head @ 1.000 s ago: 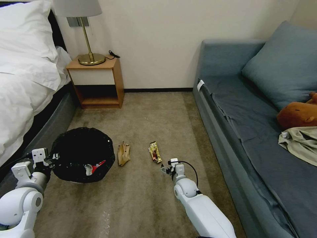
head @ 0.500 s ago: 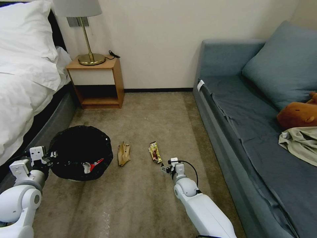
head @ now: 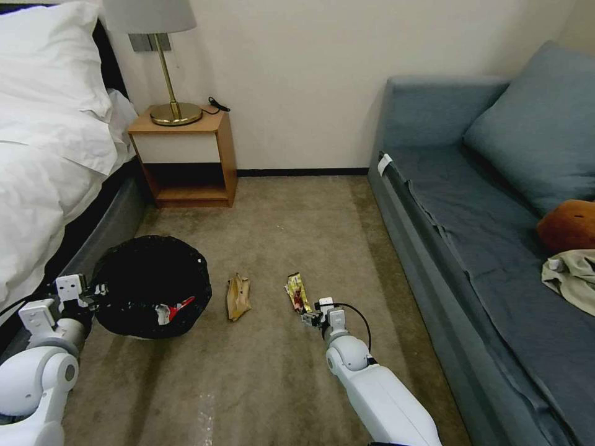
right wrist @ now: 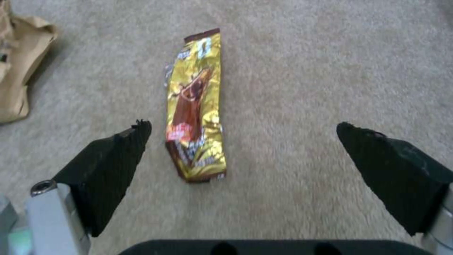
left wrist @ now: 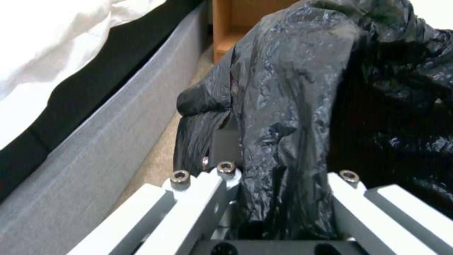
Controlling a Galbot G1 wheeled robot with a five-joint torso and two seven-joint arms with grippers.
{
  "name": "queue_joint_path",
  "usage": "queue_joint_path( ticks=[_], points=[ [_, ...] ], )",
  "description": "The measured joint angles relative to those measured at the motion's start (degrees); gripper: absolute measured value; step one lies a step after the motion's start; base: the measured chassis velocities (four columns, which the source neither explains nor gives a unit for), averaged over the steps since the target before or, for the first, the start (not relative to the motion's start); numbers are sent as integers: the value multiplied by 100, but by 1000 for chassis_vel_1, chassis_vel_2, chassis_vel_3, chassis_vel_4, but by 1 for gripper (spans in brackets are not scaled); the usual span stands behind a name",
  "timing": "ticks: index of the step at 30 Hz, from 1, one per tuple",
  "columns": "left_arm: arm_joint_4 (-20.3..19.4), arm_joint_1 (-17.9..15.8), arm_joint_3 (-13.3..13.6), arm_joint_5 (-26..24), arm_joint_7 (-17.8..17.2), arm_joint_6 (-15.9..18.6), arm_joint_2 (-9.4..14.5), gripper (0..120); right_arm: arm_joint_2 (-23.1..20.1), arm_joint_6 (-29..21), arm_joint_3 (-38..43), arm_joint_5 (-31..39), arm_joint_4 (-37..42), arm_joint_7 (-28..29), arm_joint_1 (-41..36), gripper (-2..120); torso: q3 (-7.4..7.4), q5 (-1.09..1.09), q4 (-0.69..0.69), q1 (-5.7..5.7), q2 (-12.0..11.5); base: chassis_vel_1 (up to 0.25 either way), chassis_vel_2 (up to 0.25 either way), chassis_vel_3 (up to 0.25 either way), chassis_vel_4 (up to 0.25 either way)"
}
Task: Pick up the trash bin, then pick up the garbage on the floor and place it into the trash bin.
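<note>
The trash bin, its white body mostly hidden under black bag, is clamped by the left gripper, while the right gripper hangs spread over the snack wrapper.

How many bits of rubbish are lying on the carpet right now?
2: a brown paper bag beside the trash bin, and a gold snack wrapper just ahead of the right pincer. A red-and-white packet is already inside; more may be hidden there.

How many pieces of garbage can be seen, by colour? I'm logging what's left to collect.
Brown paper bag on the carpet: 1
Gold-yellow snack wrapper on the carpet, before the open right gripper: 1
Red-and-white packet inside the trash bin, held by the left gripper: 1
Total: 3
</note>
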Motion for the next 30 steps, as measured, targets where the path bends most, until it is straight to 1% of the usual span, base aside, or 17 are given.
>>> queue_joint_path(
  ticks=[8,19,22,30],
  points=[
    [1,9,24,10,10,-20,-15,4,0,55,47,1,-44,-28,-29,100,0,-1,-1,0,0,-100,123,96,-126],
    [28,11,28,12,19,-62,-14,4,26,57,68,-33,-64,-31,-56,100,1,0,-1,0,0,-155,190,147,-205],
    [31,14,38,19,20,-68,-20,4,27,57,68,-66,-66,-36,-71,100,1,1,0,0,0,-125,185,149,-168],
    [32,10,66,37,26,-75,-32,4,12,72,44,-150,-66,-80,-65,100,0,0,-1,0,0,-130,148,124,-161]
  ],
)
